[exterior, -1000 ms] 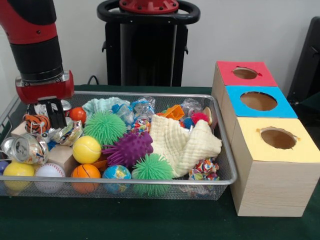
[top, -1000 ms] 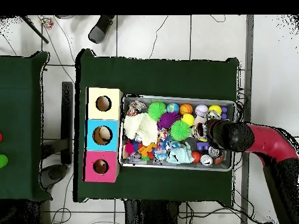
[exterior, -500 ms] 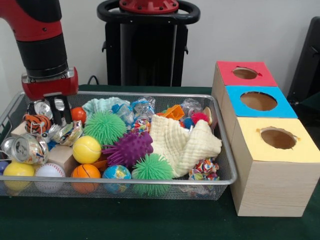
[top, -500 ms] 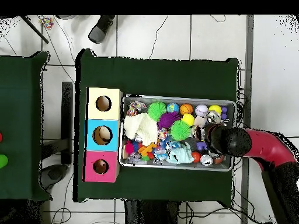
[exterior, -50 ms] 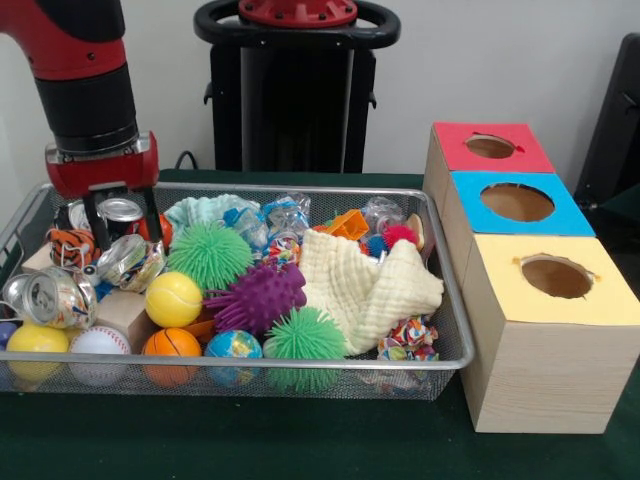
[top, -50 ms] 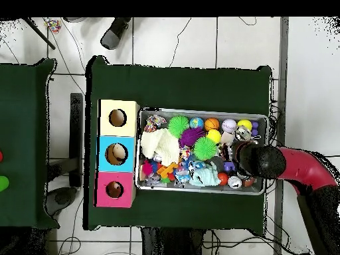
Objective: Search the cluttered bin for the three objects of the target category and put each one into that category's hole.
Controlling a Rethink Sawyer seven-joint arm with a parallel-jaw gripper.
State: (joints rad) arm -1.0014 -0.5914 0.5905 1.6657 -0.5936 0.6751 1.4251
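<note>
A wire bin [exterior, -50 ms: 300, 361] holds several toys, balls and cans. My gripper [exterior, -50 ms: 122, 218] hangs at the bin's far left corner, open, its fingers [exterior, -50 ms: 93, 218] standing on either side of an upright can with a silver top [exterior, -50 ms: 122, 211]. A crushed can [exterior, -50 ms: 52, 297] lies near the left front, and a crumpled foil piece [exterior, -50 ms: 132, 262] lies just below the gripper. Three boxes stand to the right, each with a hole: red [exterior, -50 ms: 490, 146], blue [exterior, -50 ms: 517, 202] and yellow [exterior, -50 ms: 556, 276]. In the overhead view the arm [top, -50 ms: 260, 160] covers the gripper.
A tiger-striped ball [exterior, -50 ms: 72, 245], a yellow tennis ball [exterior, -50 ms: 173, 298], spiky green [exterior, -50 ms: 209, 255] and purple [exterior, -50 ms: 258, 295] balls and a cream cloth [exterior, -50 ms: 365, 285] crowd the bin. In the overhead view the bin [top, -50 ms: 199, 111] lies right of the boxes [top, -50 ms: 116, 153].
The gripper shifted right and slightly up along the bin's back left. Its fingers spread apart and now stand around the upright can.
</note>
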